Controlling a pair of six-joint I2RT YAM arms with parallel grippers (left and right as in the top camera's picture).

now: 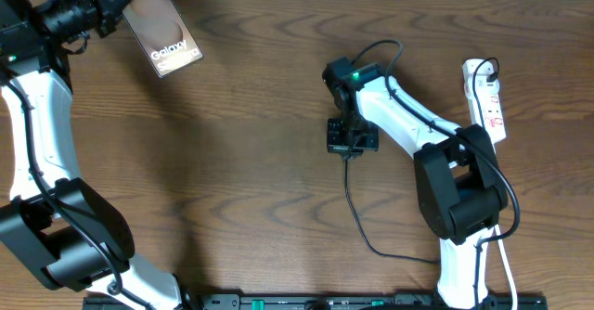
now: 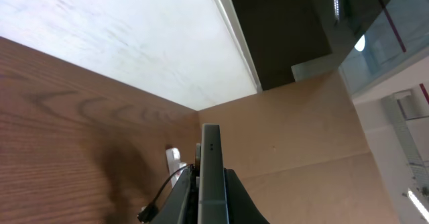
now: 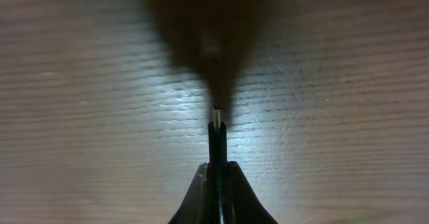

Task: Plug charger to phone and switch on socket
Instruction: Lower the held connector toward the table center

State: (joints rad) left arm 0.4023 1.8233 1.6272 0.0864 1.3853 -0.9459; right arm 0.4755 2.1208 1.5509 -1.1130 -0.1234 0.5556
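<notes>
The wooden surface (image 1: 241, 161) carries only the socket (image 1: 486, 101), which lies at its far right edge with its long axis running front to back, just beside the right arm. The phone (image 1: 165, 33) is at the far left corner, clamped edge-on in the left fingers (image 2: 238, 200). Its long axis slants so that its free end points toward the middle of the surface. The charger (image 1: 357, 222) trails in a loose curve from the near edge up to the centre. There the right fingers (image 3: 194, 200) pinch its plug tip (image 3: 216, 133), which points down at the surface; we cannot tell whether it touches.

Phone and plug are well apart, with the phone left of and behind the plug. We judge that the two arms must meet and line the tip up with the phone's free end. The socket switch falls to the right arm. We see no container.
</notes>
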